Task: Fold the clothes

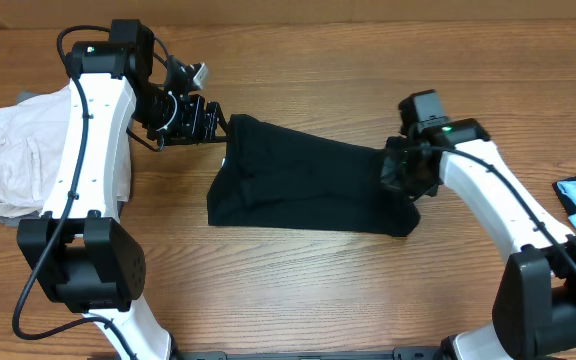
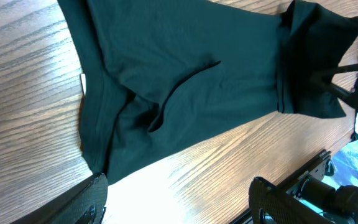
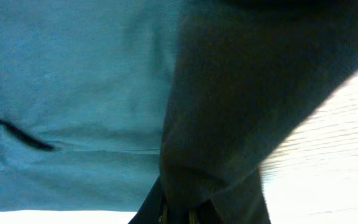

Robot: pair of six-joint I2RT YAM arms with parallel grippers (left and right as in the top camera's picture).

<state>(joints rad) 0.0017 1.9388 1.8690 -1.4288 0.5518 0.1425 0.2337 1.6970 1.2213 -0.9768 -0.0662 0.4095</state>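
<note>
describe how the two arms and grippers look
The left arm and right arm have white shells, black joints and bases, a thin black cable along each, and a green light near the right wrist. The left gripper and right gripper are black.

Wooden table (image 1: 308,290) with warm brown grain, filling the overhead view, soft even light, pale glare on the wood
</note>
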